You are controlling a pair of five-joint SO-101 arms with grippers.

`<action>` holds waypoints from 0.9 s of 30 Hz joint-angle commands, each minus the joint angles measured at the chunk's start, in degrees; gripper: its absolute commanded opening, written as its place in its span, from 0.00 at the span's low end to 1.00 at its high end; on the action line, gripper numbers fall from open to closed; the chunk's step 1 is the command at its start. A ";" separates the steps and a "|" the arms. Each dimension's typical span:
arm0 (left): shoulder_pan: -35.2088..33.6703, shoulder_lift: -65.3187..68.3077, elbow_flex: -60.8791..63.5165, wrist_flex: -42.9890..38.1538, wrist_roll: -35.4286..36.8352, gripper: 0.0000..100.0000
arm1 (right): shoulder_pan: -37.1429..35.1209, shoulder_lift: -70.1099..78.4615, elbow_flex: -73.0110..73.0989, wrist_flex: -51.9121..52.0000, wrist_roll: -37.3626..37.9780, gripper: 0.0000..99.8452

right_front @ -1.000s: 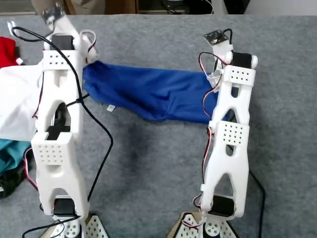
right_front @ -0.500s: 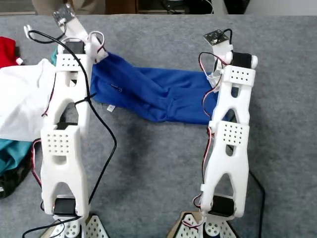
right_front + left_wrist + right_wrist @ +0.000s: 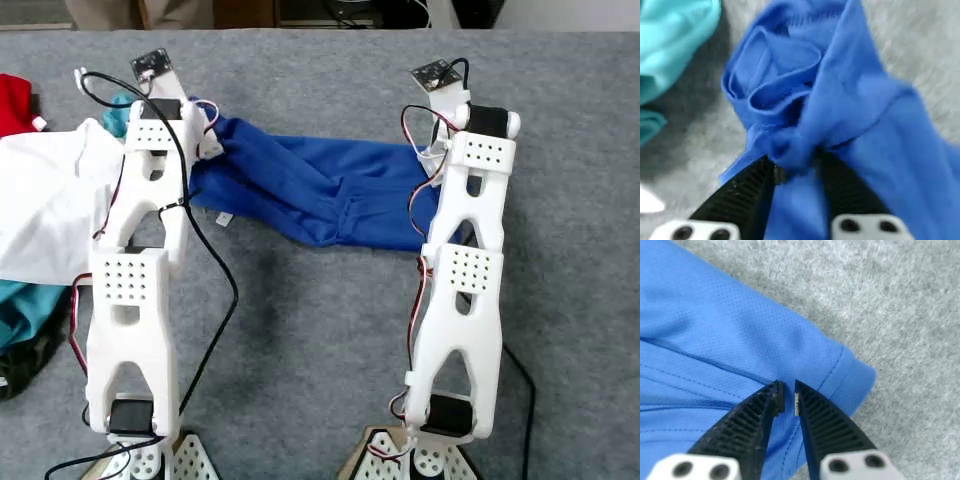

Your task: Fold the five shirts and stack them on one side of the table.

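High view: one blue shirt (image 3: 310,185) lies rumpled, stretched left to right across the far half of the table (image 3: 320,330) between two arms. One white shirt (image 3: 40,200), one teal shirt (image 3: 20,305) and one red shirt (image 3: 12,100) crowd the left edge.

Left wrist view: the left gripper (image 3: 795,160) opens its fingers around a bunched blue fold.

Right wrist view: the right gripper (image 3: 789,392) pinches the hemmed corner.

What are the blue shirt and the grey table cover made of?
The blue shirt: seemingly a synthetic sports knit, matte, with fine pinhole mesh and a stitched hem. The table cover: looks like grey felt or low-pile carpet, fuzzy and mottled.
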 commanded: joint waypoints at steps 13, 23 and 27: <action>-2.37 -0.57 -21.63 21.89 -3.43 0.26 | 0.31 -0.48 -2.68 -0.79 0.70 0.06; -2.64 -0.48 -13.10 20.75 -7.30 0.22 | 0.31 -0.48 -2.68 -0.79 0.70 0.06; -3.43 -0.48 -8.53 15.74 -12.22 0.15 | 0.31 -0.48 -2.68 -0.79 0.70 0.06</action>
